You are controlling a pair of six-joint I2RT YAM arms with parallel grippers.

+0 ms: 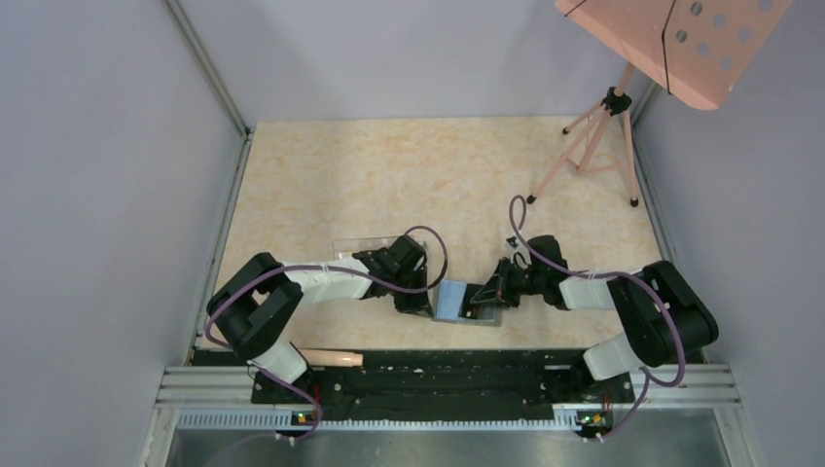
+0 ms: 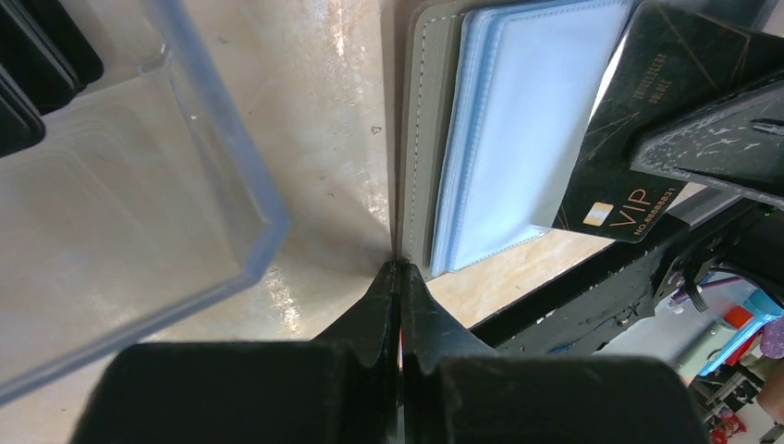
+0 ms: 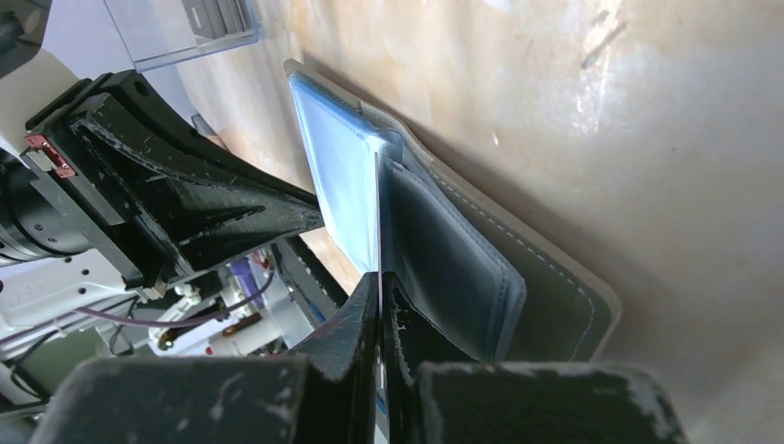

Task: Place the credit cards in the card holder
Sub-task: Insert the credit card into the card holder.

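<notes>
The table (image 1: 389, 175) carries everything, and the holder (image 1: 452, 300) lies open on it, blue-gray inside up.

Just left of the holder and a little behind it stands the clear box (image 2: 120, 250). More black cards (image 2: 42, 51) lie at the box's end away from the holder.

The holder looks soft and light, a stitched gray cover with limp, clear-blue sleeves. It would likely slide or fold shut if pushed, so it wants pinning by the bare cover edge, away from the pockets. The left gripper (image 2: 399, 277) is at that edge, on the holder's left side. Its fingers are pressed together with no gap and appear to pinch the cover's rim.

One card (image 2: 675, 74), black with gold "VIP" lettering, stands on edge over the holder's right half. Its leading edge lies between the blue sleeves and the gray pocket. It looks thin, stiff, glossy and almost weightless, so it can probably slip or twist in a loose pinch. The best hold is flat across its faces at the trailing end, which leaves the leading edge free to enter a slot.

The right gripper (image 3: 380, 287) holds it that way, clamped tight on the card's near end above the holder. A floppy sleeve lip could catch the corner.
</notes>
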